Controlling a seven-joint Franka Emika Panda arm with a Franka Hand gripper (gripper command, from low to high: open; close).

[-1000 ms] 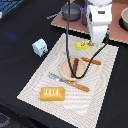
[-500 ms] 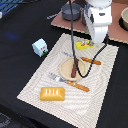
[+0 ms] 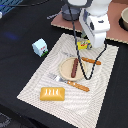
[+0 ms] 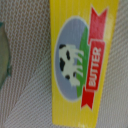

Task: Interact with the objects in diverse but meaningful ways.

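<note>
Hovering low over the far side of the striped placemat [image 3: 35, 85], the white arm [image 3: 97, 25] is hanging right above the yellow butter box [image 3: 83, 45], and its bulk is hiding a small part of that box in the exterior view. The fingers are wide open and not gripping anything.

The wrist view is filling up with the butter box [image 4: 82, 60]: yellow card, a blue oval with a black-and-white cow, and a red ribbon reading BUTTER, all lying flat on the woven mat [image 4: 25, 105]. A pale curved edge is peeking in at one side of that picture, but what it is I cannot say.

Out on the mat, the round tan plate [image 3: 64, 67] is sitting near the middle with the dark brown sausage [image 3: 74, 68] lying across it. A knife with an orange handle [image 3: 91, 61] is resting just beside the plate on its far side, and a fork with an orange handle [image 3: 75, 84] is lying along the plate's near side. The orange ridged bread block [image 3: 52, 93] is sitting towards the mat's near corner, well apart from the plate.

Off the mat, the small white-and-blue carton [image 3: 40, 47] is standing upright on the dark desk [image 3: 20, 30], on the exterior view's left. A brown board [image 3: 112, 30] is lying at the far edge behind the arm.
</note>
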